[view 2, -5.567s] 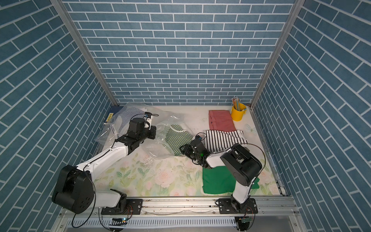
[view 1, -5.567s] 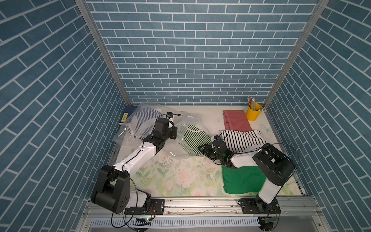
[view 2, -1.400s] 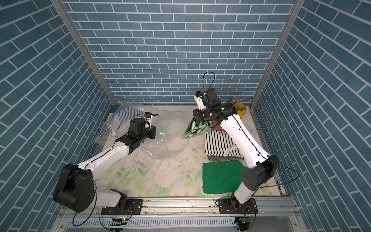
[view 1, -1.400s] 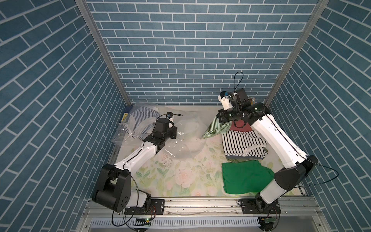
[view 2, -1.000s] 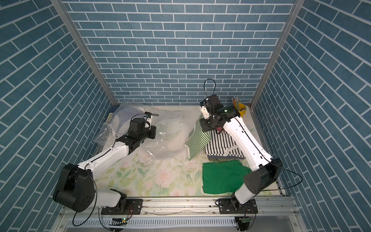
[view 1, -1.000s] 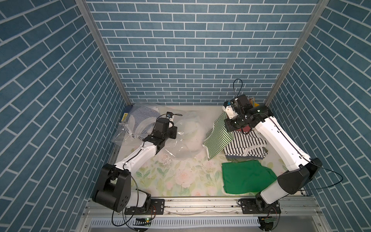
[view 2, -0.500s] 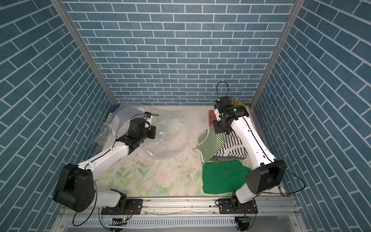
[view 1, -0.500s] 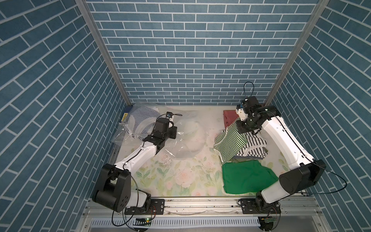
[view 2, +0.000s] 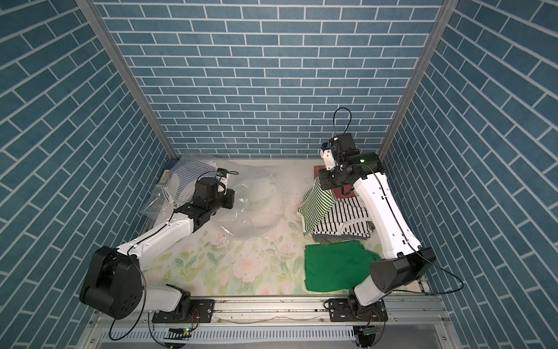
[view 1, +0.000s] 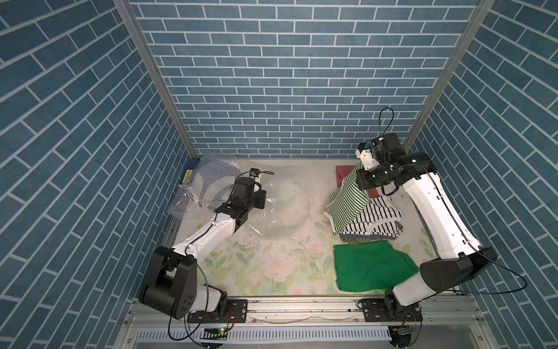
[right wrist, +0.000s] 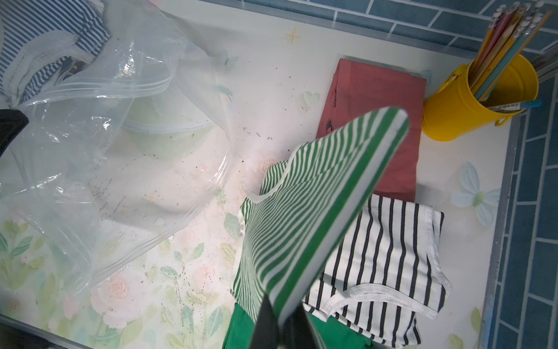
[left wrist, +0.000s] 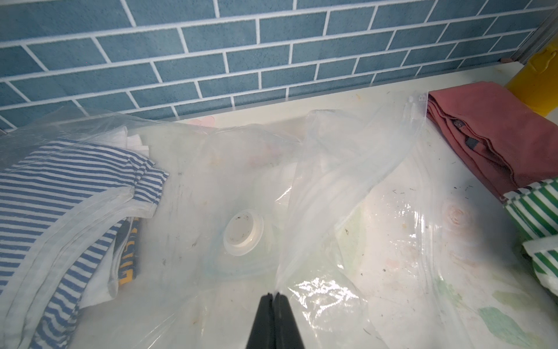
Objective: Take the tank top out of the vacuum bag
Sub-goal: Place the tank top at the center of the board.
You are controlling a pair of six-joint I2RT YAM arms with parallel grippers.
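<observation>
Tank top (view 1: 347,201), the green-and-white striped one, is out of the vacuum bag (view 1: 283,199) and hangs from the right jaws at the far right of the table (view 1: 271,272). The right arm (view 1: 434,211) holds it up. In the right wrist view the jaws are pinched tight on one edge of the cloth (right wrist: 302,217).

From that grip the cloth's long axis runs downward and toward the middle and front of the table. Its lower end appears to lie on the near-left edge of a black-and-white striped top (view 1: 380,220), which sits between a folded red cloth (view 1: 344,173) and a green cloth (view 1: 368,266).

A strip of bare table separates the tank top from the bag's open mouth in both top views, so nothing of it is inside the plastic. The left jaws are closed on a raised fold of the bag's film (left wrist: 347,169), well apart from the tank top. Blue-striped clothes (left wrist: 60,187) lie in the bag's far-left end.

Only the right arm is placed to set the tank top down. Lowering along the cloth's own line would probably lay it over the striped top rather than back toward the bag.
</observation>
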